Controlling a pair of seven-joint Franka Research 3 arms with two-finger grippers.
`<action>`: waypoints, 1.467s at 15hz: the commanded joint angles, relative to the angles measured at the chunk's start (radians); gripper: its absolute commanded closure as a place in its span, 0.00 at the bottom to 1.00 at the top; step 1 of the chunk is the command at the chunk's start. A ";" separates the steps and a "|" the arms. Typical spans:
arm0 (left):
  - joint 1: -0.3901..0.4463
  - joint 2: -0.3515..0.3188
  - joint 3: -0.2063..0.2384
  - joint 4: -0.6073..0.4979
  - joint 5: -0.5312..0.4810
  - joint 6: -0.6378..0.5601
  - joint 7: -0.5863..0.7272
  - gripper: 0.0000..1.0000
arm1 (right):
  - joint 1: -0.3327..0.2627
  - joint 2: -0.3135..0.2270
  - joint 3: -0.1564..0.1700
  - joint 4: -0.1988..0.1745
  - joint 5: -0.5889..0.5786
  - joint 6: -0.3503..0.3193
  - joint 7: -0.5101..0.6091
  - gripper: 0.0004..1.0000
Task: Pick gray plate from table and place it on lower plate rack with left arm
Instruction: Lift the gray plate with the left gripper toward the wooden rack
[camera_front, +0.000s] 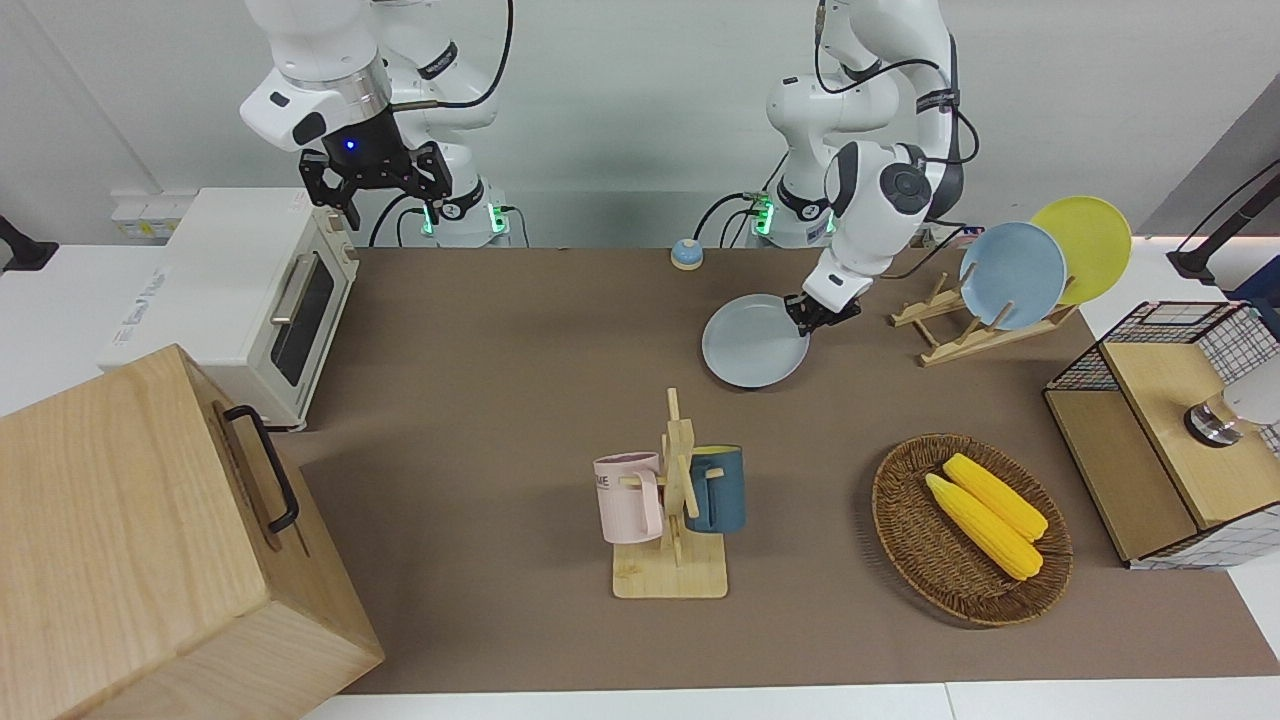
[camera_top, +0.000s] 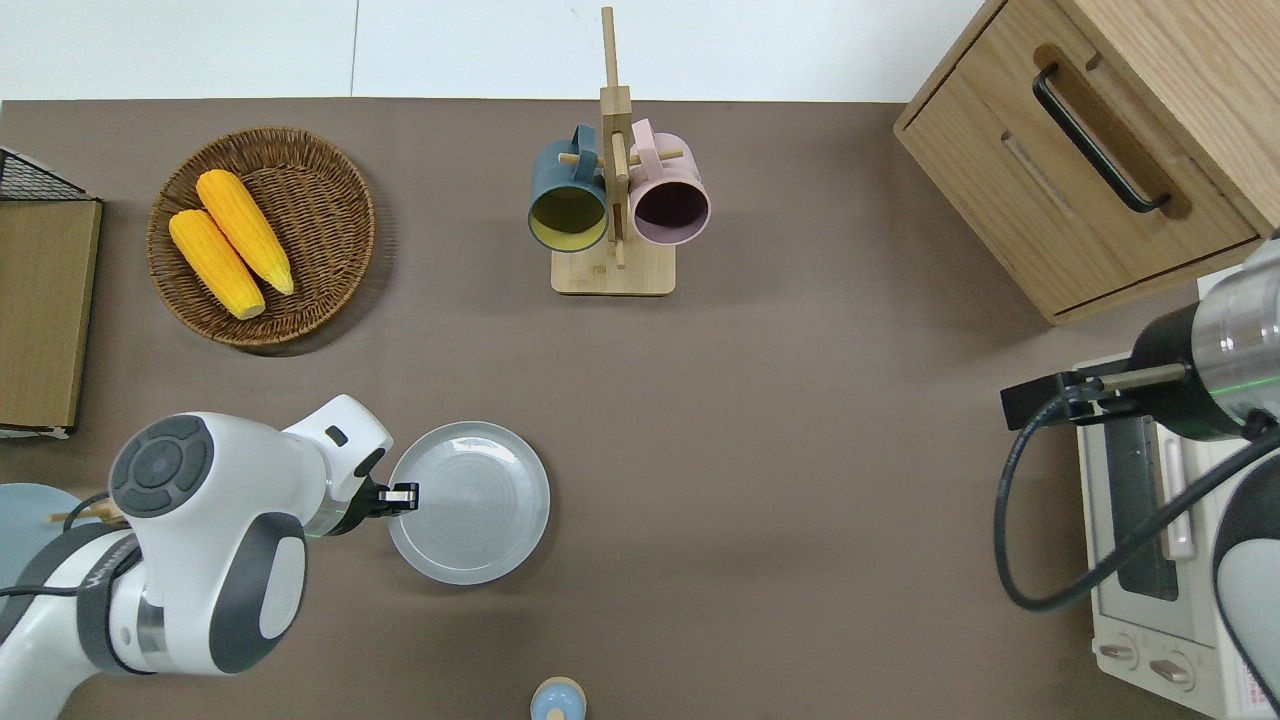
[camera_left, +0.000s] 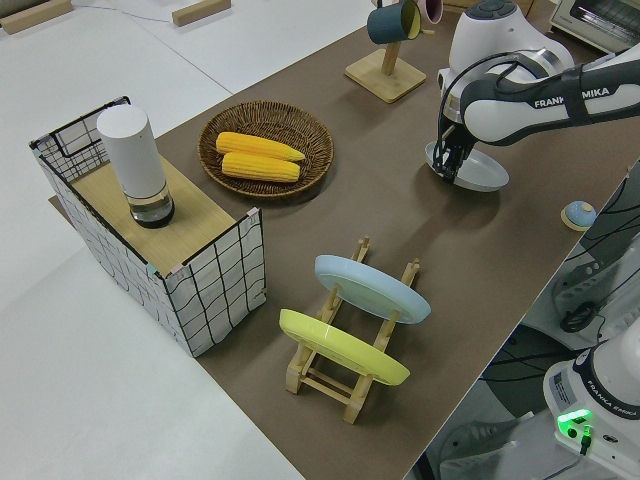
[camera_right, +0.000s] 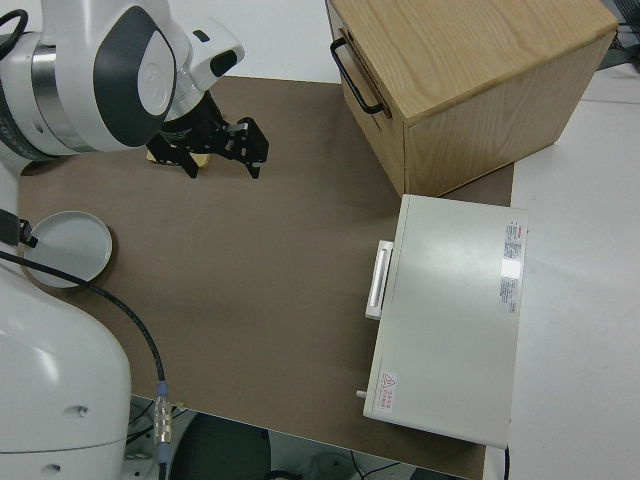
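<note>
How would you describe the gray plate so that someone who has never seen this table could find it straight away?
Start at the wooden plate rack at the left arm's end of the table, which holds a light blue plate and a yellow plate. Beside it, toward the table's middle, the left gripper grips the gray plate by its rim. It is the only plate off the rack, pale gray and held nearly flat.

In the overhead view the gray plate (camera_top: 468, 502) sits at lower centre-left, the left gripper (camera_top: 398, 493) clamped on its rim. The mug stand (camera_top: 613, 190) stands at top centre, the basket (camera_top: 262, 236) with corn (camera_top: 230, 243) at upper left, the cabinet (camera_top: 1100, 140) at upper right. The lower plate rack (camera_front: 960, 325) occupies the front view's right middle. The right arm is parked.
</note>
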 joint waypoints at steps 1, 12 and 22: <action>0.022 -0.036 0.003 0.049 0.004 -0.095 -0.005 1.00 | -0.010 -0.002 0.006 0.006 0.010 -0.014 0.000 0.01; 0.118 -0.103 0.040 0.248 0.090 -0.408 0.001 1.00 | -0.010 -0.002 0.006 0.006 0.010 -0.014 0.000 0.01; 0.137 -0.149 0.098 0.371 0.231 -0.568 -0.021 1.00 | -0.010 -0.002 0.006 0.006 0.010 -0.014 0.000 0.01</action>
